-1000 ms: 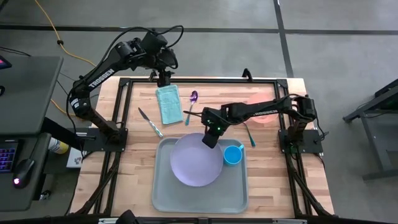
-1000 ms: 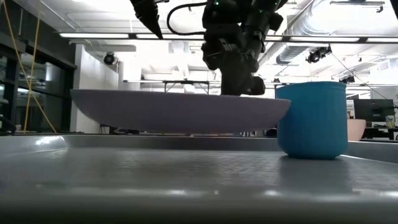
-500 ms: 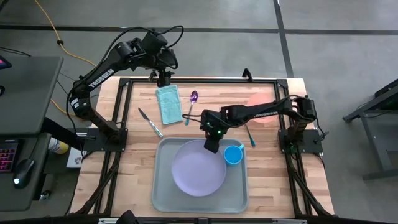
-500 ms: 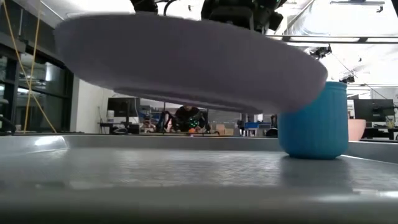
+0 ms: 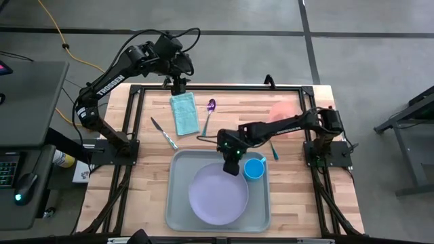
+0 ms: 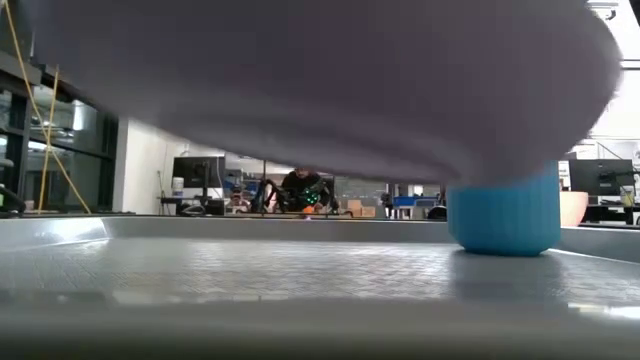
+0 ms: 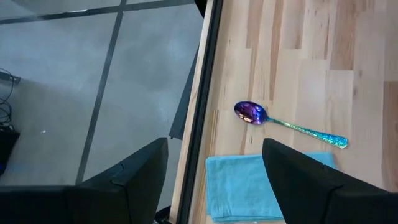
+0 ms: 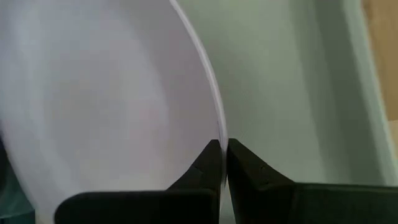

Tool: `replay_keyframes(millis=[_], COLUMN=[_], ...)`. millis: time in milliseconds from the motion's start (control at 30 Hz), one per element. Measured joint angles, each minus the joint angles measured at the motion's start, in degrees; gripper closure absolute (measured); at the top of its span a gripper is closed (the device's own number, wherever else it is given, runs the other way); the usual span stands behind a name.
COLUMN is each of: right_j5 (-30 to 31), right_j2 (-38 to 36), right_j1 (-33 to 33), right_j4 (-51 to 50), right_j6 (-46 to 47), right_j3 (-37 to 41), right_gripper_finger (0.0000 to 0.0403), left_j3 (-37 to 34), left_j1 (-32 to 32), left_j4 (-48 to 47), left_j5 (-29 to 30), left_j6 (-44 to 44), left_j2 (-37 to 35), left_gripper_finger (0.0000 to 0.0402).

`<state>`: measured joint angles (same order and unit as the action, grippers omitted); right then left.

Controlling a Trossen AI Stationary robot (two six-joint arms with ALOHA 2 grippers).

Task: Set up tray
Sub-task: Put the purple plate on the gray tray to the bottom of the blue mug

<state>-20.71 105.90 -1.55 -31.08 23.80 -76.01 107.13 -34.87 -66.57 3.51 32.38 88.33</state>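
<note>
Right gripper (image 5: 232, 167) pinches the far rim of the lavender plate (image 5: 218, 198), fingers (image 8: 245, 171) closed thin on its edge, holding it above the tray (image 5: 180, 210). Blue cup (image 5: 254, 168) stands in the tray's far right corner, just beside the gripper. Tray lies at the table's near middle. Left gripper (image 5: 178, 87) hangs open over the teal napkin (image 5: 183, 113), spoon (image 5: 209, 114) to its right.

both arms are showing as dark, slim jointed links. the left arm (image 5: 108, 78) is wearing white lettering along its link and black cables looping over its wrist. the right arm (image 5: 281, 127) is glowing with a small green light.
</note>
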Motion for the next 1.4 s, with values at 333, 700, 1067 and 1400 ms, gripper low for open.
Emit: replay_keyframes(millis=[333, 700, 1067, 1400], right_j5=[1.7, 0.7, 3.9, 2.3], right_j2=[1.5, 2.1, 2.9, 5.3], right_j1=[-1.1, -3.1, -3.4, -3.5], right_j4=[-2.3, -3.3, -5.2, -5.2], right_j6=[0.7, 0.3, 2.3, 2.1], right_j3=[0.0, 0.0, 0.0, 0.0], right_gripper_finger=[0.0403, 0.0403, 0.0403, 0.0403], left_j3=[0.0, 0.0, 0.0, 0.0], left_j1=[0.0, 0.0, 0.0, 0.0], left_j4=[0.0, 0.0, -0.5, -0.9], left_j5=[-0.1, -0.3, -0.6, -0.6], left_j6=[0.4, 0.4, 0.5, 0.8], left_j2=[0.0, 0.0, 0.0, 0.0], left_gripper_finger=[0.0108, 0.0108, 0.0108, 0.0108])
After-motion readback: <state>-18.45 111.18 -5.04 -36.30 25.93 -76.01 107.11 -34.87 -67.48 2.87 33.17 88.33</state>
